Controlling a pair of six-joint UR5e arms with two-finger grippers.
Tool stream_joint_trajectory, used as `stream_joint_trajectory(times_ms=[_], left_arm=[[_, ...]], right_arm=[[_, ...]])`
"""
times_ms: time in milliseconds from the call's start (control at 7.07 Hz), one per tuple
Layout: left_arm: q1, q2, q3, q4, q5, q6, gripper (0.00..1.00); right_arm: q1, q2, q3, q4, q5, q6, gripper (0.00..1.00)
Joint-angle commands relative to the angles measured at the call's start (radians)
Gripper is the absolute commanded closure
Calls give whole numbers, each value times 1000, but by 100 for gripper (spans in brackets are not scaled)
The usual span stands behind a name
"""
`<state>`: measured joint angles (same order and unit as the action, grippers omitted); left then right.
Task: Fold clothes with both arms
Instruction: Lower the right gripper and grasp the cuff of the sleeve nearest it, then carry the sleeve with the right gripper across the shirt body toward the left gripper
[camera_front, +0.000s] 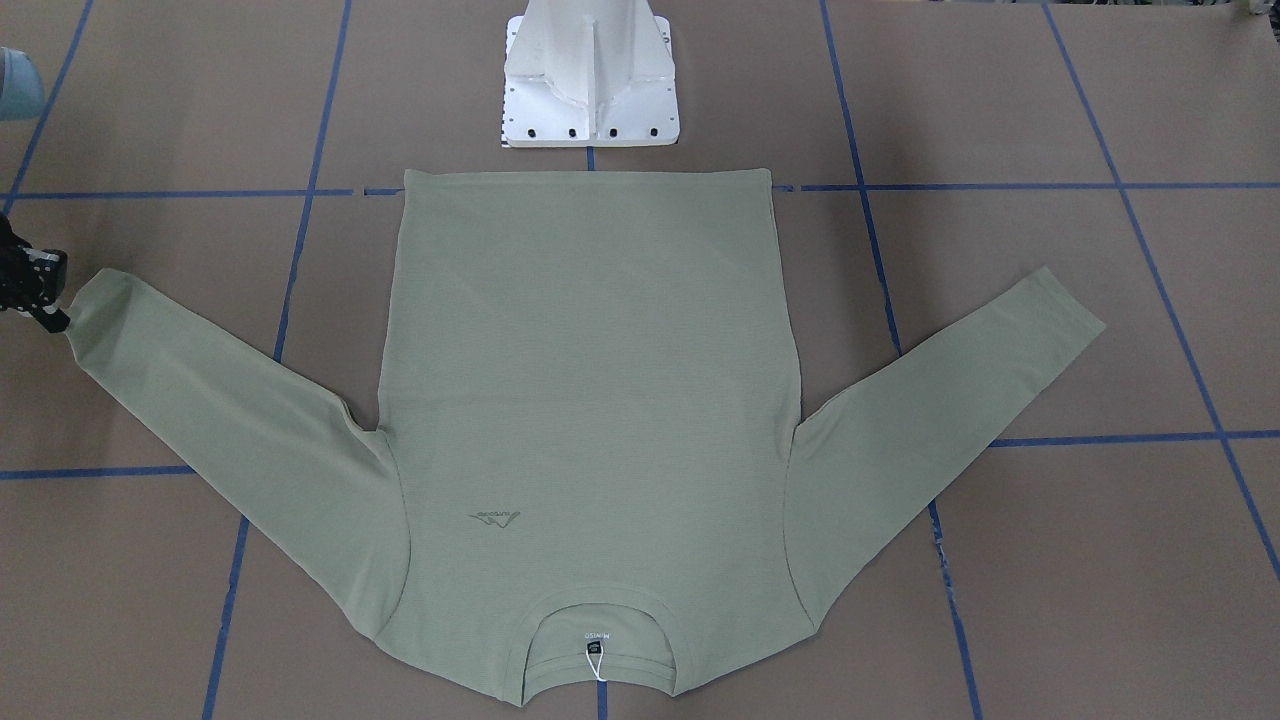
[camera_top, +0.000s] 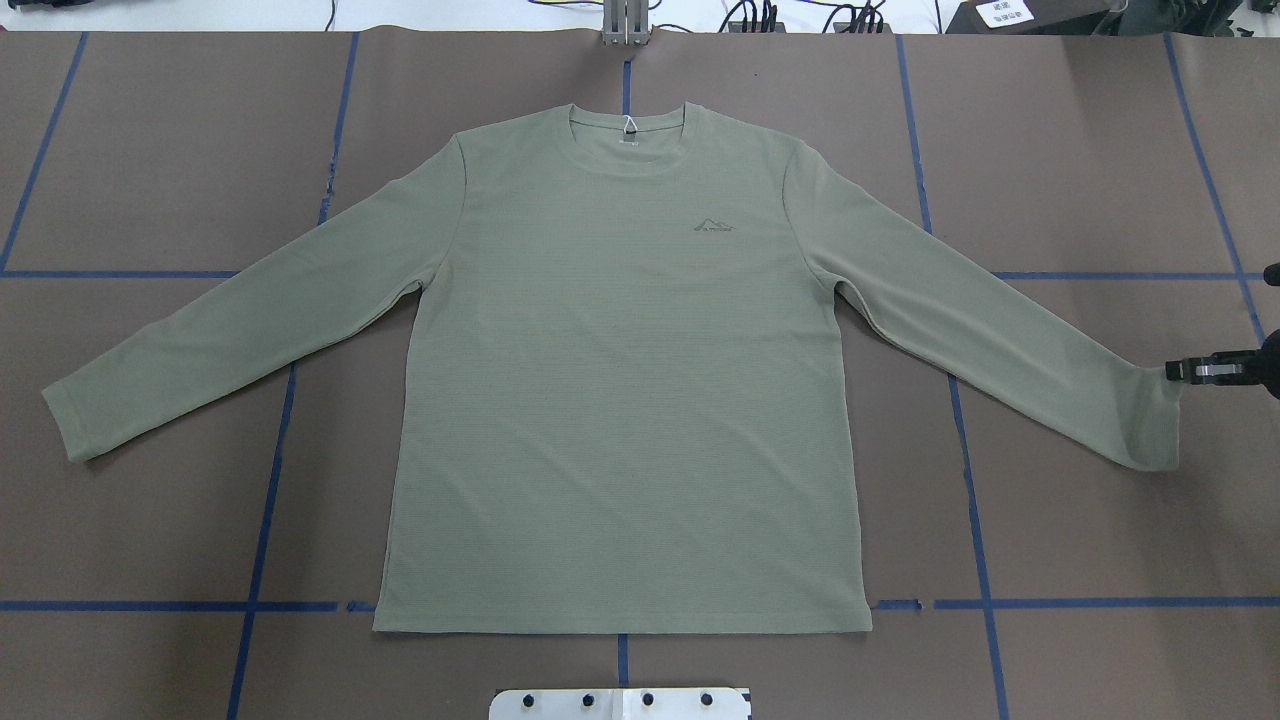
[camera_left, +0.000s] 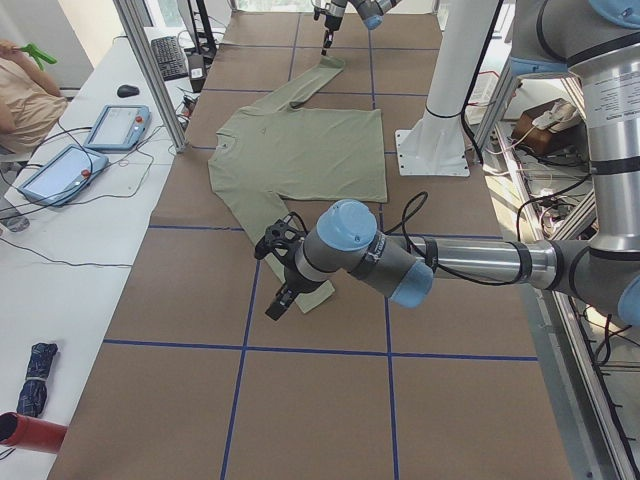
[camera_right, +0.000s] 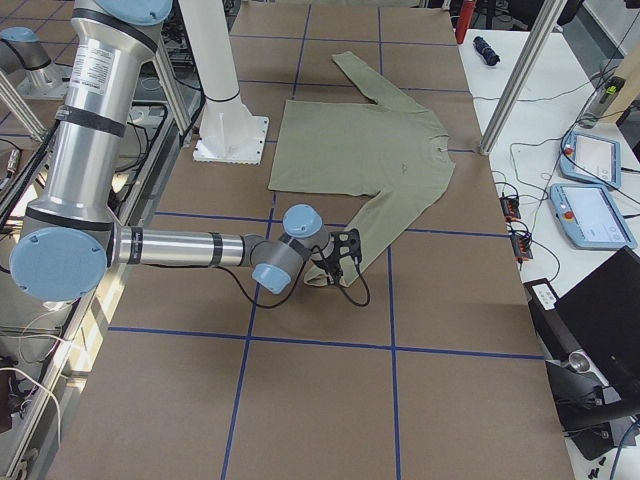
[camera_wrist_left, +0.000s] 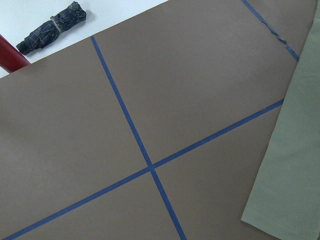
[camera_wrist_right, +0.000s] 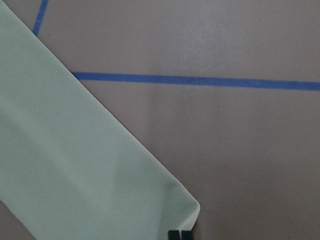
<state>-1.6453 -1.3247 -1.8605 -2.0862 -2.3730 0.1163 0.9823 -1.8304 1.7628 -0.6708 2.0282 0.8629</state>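
Shirt (camera_top: 620, 400) laid flat on counter (camera_top: 150, 150). Right gripper (camera_top: 1178, 370) placed at sleeve cuff, left gripper (camera_left: 281, 298) near other cuff. Width of either gripper's jaws cannot be told.

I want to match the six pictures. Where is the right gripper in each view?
Front-facing: right gripper at the left edge, beside a sleeve cuff.
Overhead: right gripper at the right edge, mid-height.
Exterior left: right gripper far off, top centre.
Exterior right: right gripper near, centre.
Left wrist: not in it.
Right wrist: only its fingertips, bottom edge.
Shared landmark: that sleeve cuff of the shirt.
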Motion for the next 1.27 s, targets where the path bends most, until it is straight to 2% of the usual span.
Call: stream_joint_trajectory(times_ms=[0, 283, 425, 566, 708, 849, 1132], left_arm=[[1, -1, 1, 0, 0, -1, 0], [1, -2, 1, 0, 0, -6, 0], [1, -2, 1, 0, 0, -6, 0], [1, -4, 1, 0, 0, -7, 0], [1, -5, 4, 0, 0, -7, 0], [1, -4, 4, 0, 0, -7, 0], [1, -2, 7, 2, 0, -7, 0]], right_arm=[[13, 110, 212, -374, -11, 2, 100], [3, 413, 248, -760, -32, 11, 100], [-48, 629, 235, -987, -63, 45, 100], [-77, 834, 181, -1167, -106, 100, 100], [-86, 950, 126, -1199, -118, 126, 100], [-92, 1076, 30, -1201, -147, 163, 100], [-207, 1327, -227, -1192, -306, 270, 100]])
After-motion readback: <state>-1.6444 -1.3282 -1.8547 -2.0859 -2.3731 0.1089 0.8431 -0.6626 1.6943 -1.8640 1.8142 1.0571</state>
